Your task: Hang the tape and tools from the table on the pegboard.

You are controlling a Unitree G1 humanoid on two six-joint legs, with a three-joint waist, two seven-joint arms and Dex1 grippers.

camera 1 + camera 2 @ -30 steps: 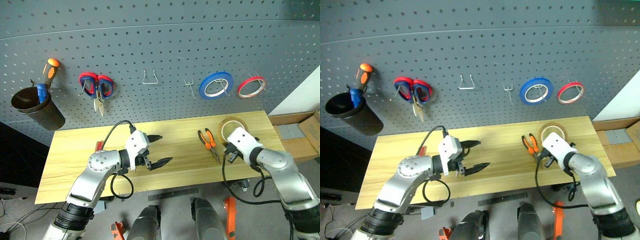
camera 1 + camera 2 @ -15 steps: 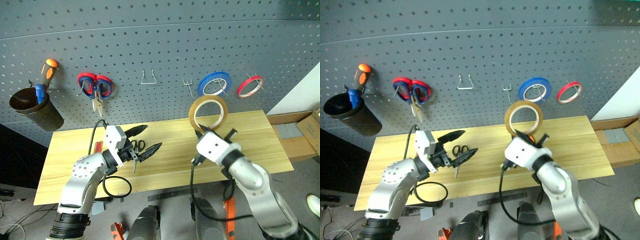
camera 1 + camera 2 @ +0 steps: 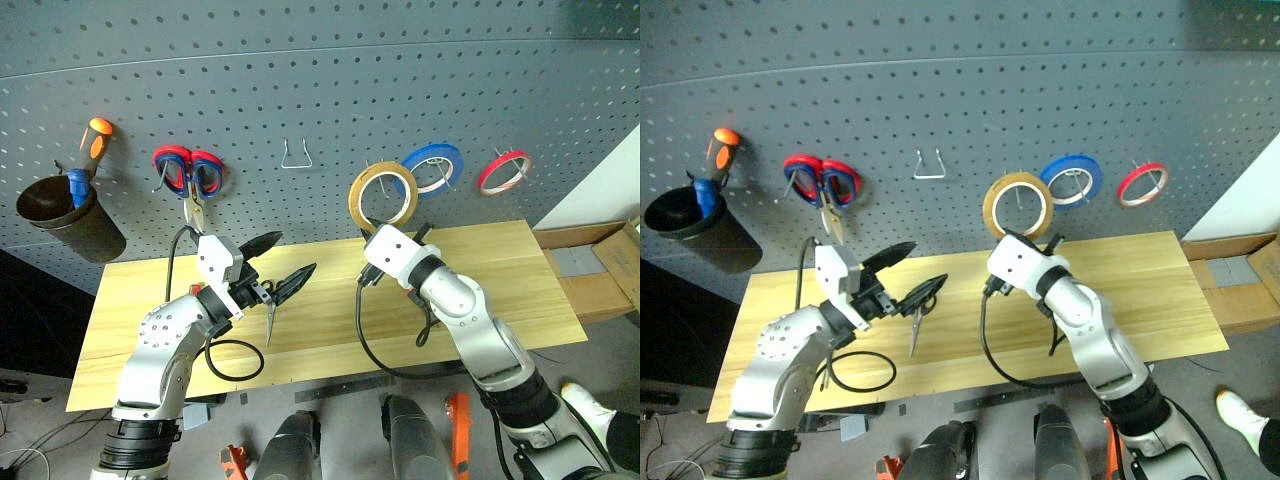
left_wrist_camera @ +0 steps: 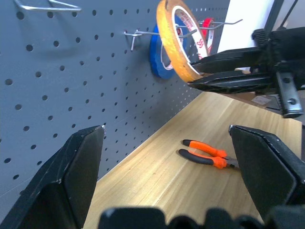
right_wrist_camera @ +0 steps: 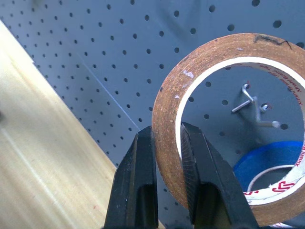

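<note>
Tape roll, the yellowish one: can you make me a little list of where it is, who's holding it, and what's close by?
tape: yellowish roll, held up in front of the pegboard
holder: right gripper, jaws shut on the ring's wall
nearest hook: bare double hook, seen through the ring, already threaded
neighbour: blue roll hanging beside it
left gripper: open
table: orange-handled pliers lying flat

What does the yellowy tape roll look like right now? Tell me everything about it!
The tape roll is a thin yellowish-tan ring with a pale inner core carrying red print and a scuffed brown outer face. It stands upright on edge, lifted clear of the table. The right hand pinches its lower rim, one black finger inside the ring and one outside. It hangs before the grey pegboard, near a bare metal hook that shows through its hole, beside the blue roll.
</note>
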